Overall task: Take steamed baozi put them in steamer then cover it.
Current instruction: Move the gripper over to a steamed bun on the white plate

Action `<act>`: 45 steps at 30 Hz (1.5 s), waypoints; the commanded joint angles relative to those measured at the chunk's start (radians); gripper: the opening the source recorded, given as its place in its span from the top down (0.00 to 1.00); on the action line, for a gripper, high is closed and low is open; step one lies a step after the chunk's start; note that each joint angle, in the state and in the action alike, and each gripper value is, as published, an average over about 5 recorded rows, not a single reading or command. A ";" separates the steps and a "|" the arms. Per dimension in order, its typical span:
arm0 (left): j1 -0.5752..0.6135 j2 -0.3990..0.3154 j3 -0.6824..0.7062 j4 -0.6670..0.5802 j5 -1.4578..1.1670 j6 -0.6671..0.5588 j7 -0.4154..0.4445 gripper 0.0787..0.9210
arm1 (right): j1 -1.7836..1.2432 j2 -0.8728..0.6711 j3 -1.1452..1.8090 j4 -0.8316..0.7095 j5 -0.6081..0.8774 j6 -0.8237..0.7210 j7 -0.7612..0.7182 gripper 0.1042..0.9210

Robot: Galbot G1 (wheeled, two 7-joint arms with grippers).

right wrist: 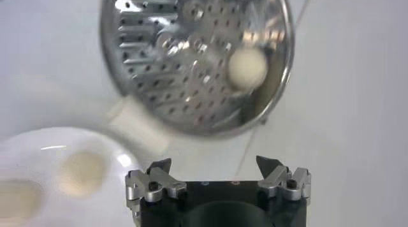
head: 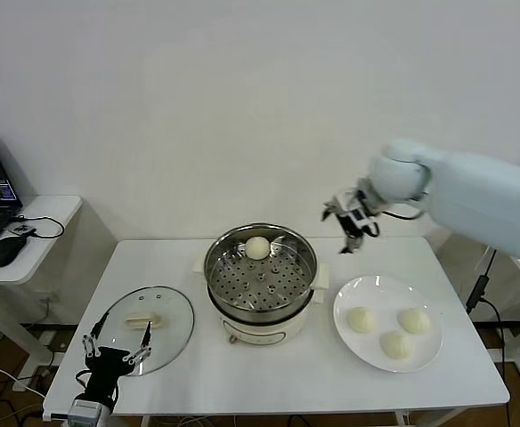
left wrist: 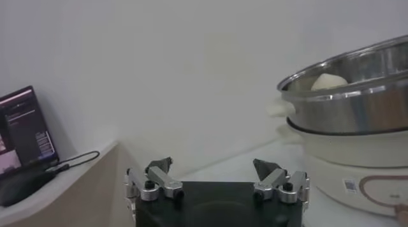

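The steamer [head: 260,267] stood at the centre of the white counter [head: 242,374], with one bun [head: 257,247] lying on its perforated floor against the far wall, the rest of the floor bare. Three more buns [head: 361,319] lay on a white plate [head: 349,342] just to the right of the steamer, at the lower right of the head view, the plate's near edge close to the counter's front edge. The right pincer [head: 351,222] hung in the air above the back of the counter, right of the steamer and beyond the plate, its fingers spread and holding nothing; in the right wrist view the pincer [right wrist: 215,166] looked down on the steamer [right wrist: 159,75] and the bun [right wrist: 247,67] inside it, with open counter between. The cover [head: 144,325] lay flat at the lower left of the head view, its rim near the counter's left and front edges and apart from the steamer. The left pincer [head: 116,349] hung well above the cover's near rim, released and empty, its tips [left wrist: 160,164] wide apart in the left wrist view. A side desk [head: 46,213] with a mouse [head: 4,251] stood at the left edge, a gap between it and the counter.
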 commanded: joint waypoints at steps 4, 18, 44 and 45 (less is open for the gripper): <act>0.000 0.008 0.008 0.002 0.004 0.002 -0.001 0.12 | -0.275 -0.335 0.151 0.164 -0.044 -0.127 -0.015 0.12; -0.001 -0.004 0.010 0.009 0.011 0.013 -0.002 0.12 | -0.644 -0.243 0.379 0.061 -0.208 -0.076 -0.012 0.12; -0.001 -0.017 0.004 0.026 0.012 0.008 -0.001 0.12 | -0.737 -0.024 0.440 -0.155 -0.312 -0.049 0.046 0.12; -0.001 -0.018 0.004 0.026 0.012 0.008 -0.001 0.12 | -0.738 -0.020 0.440 -0.158 -0.314 -0.051 0.047 0.12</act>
